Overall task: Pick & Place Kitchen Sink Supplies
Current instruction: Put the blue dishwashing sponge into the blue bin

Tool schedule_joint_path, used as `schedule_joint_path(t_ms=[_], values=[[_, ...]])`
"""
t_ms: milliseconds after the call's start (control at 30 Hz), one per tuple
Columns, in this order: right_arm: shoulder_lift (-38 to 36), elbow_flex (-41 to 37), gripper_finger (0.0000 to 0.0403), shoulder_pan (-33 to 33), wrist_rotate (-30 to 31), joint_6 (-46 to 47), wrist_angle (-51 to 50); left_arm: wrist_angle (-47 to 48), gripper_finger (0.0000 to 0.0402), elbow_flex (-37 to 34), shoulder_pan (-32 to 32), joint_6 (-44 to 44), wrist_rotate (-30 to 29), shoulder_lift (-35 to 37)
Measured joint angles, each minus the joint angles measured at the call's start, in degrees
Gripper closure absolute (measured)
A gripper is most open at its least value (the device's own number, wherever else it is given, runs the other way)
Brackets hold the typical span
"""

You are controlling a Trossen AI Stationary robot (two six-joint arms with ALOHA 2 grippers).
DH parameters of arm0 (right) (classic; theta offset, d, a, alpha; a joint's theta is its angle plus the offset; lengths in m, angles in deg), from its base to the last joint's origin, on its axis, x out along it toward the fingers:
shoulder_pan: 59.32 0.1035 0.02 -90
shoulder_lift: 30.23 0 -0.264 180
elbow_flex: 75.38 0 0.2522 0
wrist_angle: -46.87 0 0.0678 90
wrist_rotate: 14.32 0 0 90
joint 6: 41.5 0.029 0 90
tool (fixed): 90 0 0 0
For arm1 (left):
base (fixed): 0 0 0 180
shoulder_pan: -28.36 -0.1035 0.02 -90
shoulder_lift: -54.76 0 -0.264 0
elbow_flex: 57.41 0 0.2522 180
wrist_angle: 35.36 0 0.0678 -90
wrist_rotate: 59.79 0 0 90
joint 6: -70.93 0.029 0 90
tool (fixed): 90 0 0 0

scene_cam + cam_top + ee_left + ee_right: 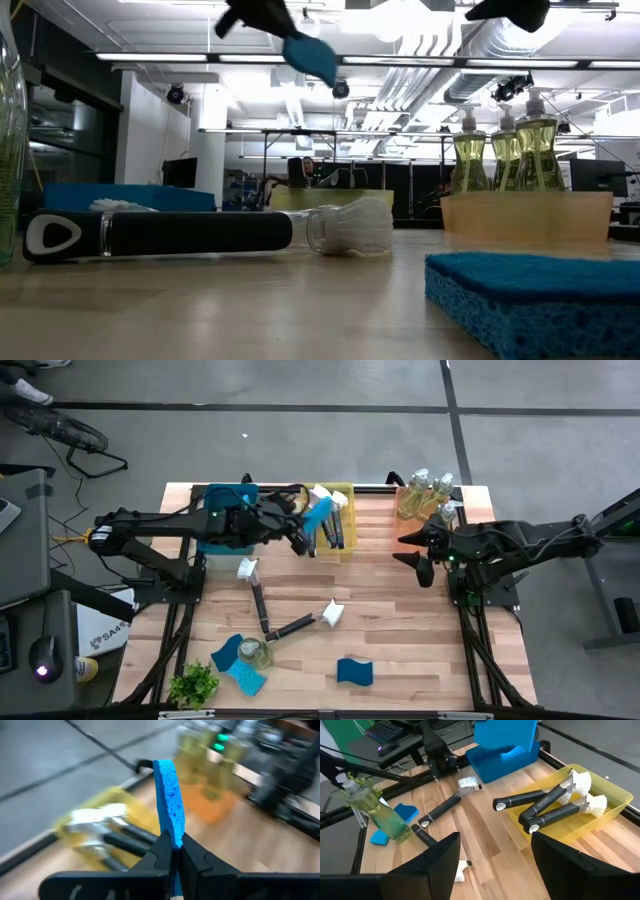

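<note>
Work surface: light wooden slatted table on a dark frame.
On it, far edge: blue bin at left, yellow bin holding dish brushes at centre, orange tray with pump bottles at right. Two loose dish brushes lie mid-table, handles meeting. Near edge: two blue sponges flanking a clear bottle, a third blue sponge to the right, leafy plant at left corner.

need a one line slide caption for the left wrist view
Left claw shut on a blue sponge, held upright above the yellow bin of dish brushes.
</note>
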State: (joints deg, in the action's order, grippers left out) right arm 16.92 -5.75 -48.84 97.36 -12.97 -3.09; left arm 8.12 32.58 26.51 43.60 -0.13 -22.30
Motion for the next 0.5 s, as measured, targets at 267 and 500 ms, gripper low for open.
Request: schedule_joint_path(t_ms=[267, 500], values=[[0.1, 0.0, 0.0163, 0.0, 0.0, 0.0, -2.9, 10.9, 0.0395, 0.0, 0.0, -6.0, -16.3, 4.6], [0.1, 0.0, 0.0163, 0.0, 0.0, 0.0, -2.7, 27.5, 0.0394, 0.0, 0.0, -20.3, -27.8, 6.2]])
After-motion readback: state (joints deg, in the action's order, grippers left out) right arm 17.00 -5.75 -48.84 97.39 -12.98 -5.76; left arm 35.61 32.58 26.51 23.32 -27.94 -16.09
